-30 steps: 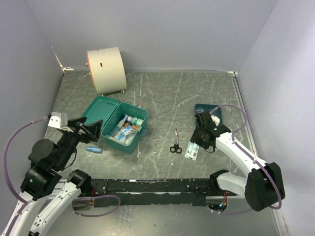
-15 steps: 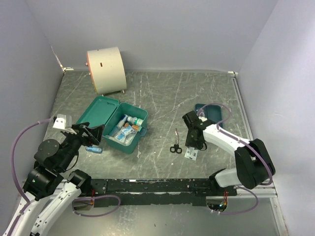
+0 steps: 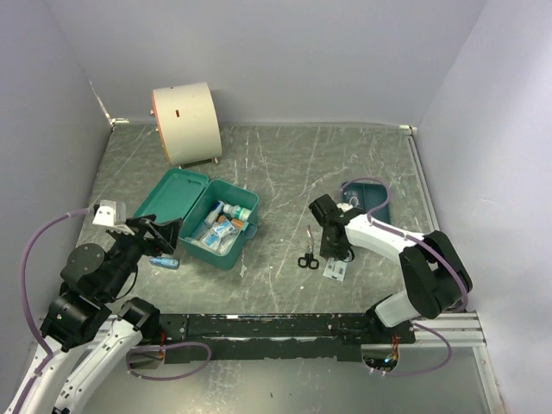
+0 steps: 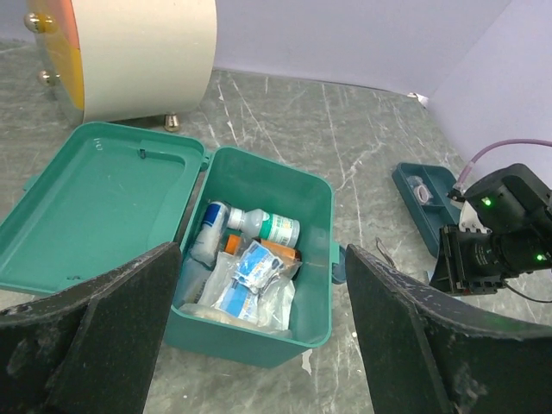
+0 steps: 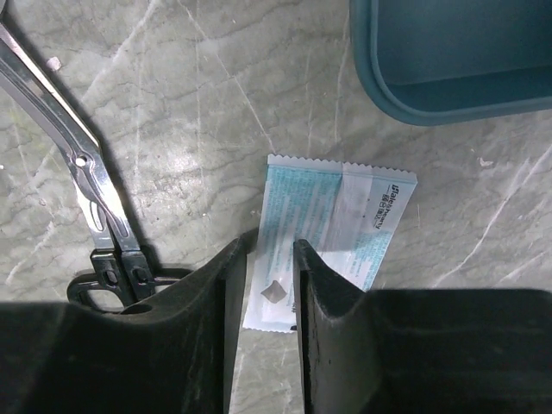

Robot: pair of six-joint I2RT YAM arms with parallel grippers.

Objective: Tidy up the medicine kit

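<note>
The kit (image 3: 226, 226) sits at the left-middle of the table (image 3: 285, 164), in front of the drum (image 3: 185, 121). Its lid lies flat back to the left, and bottles and packets are piled inside.

The left gripper (image 4: 261, 259) hangs just to the near left of the kit with its fingers (image 4: 103, 336) spread wide, holding nothing and touching nothing.

The right gripper (image 5: 269, 250) points down at the table between the scissors (image 5: 95, 198) and the tray (image 5: 448, 78). Its fingers (image 5: 207, 328) are nearly together, with only a narrow slit between them. A packet (image 5: 332, 216) lies flat on the table, and its near corner shows through that slit. I cannot tell whether the tips touch the packet, and it does not look gripped. The scissor handles lie just beside one finger
</note>
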